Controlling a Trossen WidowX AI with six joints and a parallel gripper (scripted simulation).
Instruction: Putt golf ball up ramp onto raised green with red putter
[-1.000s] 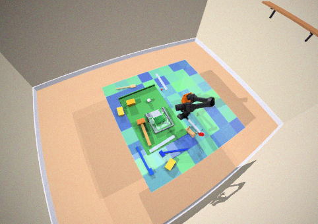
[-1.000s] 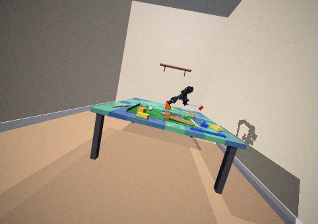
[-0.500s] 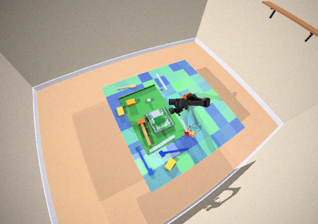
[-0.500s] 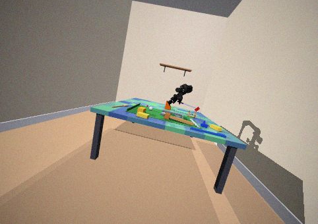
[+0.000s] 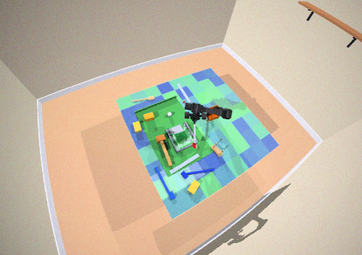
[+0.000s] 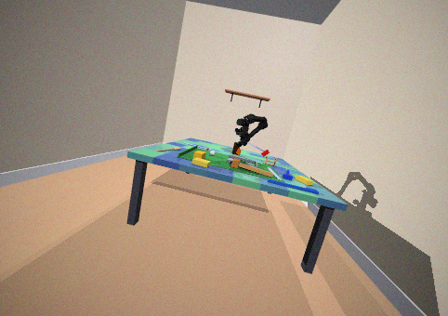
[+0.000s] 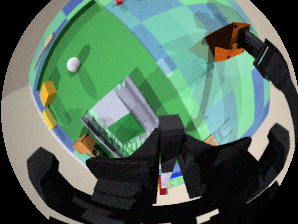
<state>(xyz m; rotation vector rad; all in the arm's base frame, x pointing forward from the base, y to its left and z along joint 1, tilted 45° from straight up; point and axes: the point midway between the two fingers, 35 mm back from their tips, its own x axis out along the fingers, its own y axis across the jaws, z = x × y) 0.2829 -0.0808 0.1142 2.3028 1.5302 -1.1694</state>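
Observation:
My gripper is shut on the red putter, held above the table. The putter's white shaft hangs down to its red head, beside the raised green's right edge. A bit of red shows between my fingers in the wrist view. The white golf ball rests on the dark green turf, left of my gripper. The raised green with its ramp stands mid-turf, below the ball in the top view.
Yellow blocks, a wooden mallet, two blue putters, white bars, a wooden spatula and a small wooden frame lie around the turf on the checkered table.

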